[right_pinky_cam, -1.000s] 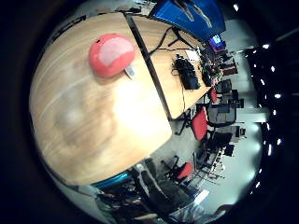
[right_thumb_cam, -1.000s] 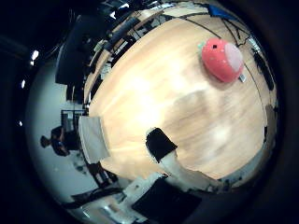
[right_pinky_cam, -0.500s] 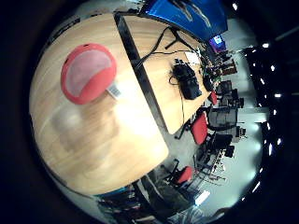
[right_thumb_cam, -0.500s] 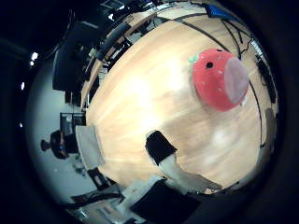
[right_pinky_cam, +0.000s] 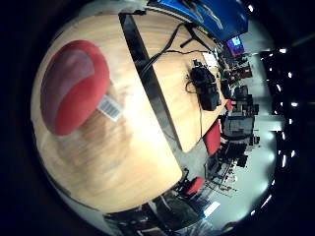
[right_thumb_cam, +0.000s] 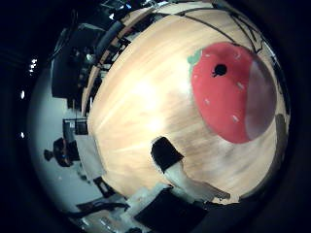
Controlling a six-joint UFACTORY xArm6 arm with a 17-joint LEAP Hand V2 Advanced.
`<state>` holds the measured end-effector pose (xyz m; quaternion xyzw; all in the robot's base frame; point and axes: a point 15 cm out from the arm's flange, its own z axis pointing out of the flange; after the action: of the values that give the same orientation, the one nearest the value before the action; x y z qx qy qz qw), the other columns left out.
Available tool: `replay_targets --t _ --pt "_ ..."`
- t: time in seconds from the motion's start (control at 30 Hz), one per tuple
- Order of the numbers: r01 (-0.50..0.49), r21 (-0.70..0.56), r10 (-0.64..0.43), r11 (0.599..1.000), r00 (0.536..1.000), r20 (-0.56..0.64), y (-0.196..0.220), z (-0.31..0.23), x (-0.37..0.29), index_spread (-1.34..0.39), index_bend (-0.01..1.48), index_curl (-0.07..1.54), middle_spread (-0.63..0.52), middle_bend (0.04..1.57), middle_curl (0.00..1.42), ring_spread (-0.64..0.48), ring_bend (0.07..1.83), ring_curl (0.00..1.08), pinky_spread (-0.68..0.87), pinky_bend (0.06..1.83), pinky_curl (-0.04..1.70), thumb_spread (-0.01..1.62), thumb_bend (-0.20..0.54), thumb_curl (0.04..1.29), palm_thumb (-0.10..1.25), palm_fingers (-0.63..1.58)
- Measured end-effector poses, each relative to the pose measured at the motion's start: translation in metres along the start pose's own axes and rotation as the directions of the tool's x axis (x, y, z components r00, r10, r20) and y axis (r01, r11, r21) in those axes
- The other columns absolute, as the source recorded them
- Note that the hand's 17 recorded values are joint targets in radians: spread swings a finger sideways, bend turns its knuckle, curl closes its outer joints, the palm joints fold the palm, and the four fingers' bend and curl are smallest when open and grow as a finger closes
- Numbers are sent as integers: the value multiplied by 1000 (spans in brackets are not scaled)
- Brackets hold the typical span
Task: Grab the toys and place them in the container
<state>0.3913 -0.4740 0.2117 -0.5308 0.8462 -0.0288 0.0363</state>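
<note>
A red strawberry plush toy [right_thumb_cam: 228, 92] with a green leaf tuft, a small black eye and a paler pink belly lies on the wooden table [right_thumb_cam: 141, 111]. It fills much of both palm views, so it is close under my palm. A white tag [right_pinky_cam: 109, 107] sticks out from its side. One finger of my hand [right_thumb_cam: 177, 170], white with a black tip, reaches over the table beside the toy without touching it. No container shows in either view.
A dark seam [right_pinky_cam: 147, 78] divides the table from a second tabletop, where a black bag [right_pinky_cam: 206, 88] lies. Red chairs [right_pinky_cam: 212, 137] stand past the table's edge. A blue panel [right_pinky_cam: 211, 12] is at the far end.
Across the three moments the strawberry toy has grown much larger in both views: the palm has come down closer to it. The toy itself lies where it was.
</note>
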Motion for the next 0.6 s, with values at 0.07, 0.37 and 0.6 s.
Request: replay_targets --t 0.07,0.37,0.6 --pt "1 -8 -1 1000 1000 4 -2 8 0 -404 155 272 -41 206 361 52 422 238 368 532 254 1014 -27 287 274 192" --pt "15 -30 -15 999 1000 16 -9 31 -5 -400 151 267 -41 207 363 51 426 240 350 556 259 1012 -27 288 274 186" --pt "20 -17 -20 1000 1000 9 -16 36 -5 -398 132 254 -40 185 355 21 473 251 305 640 275 1012 -27 289 274 219"
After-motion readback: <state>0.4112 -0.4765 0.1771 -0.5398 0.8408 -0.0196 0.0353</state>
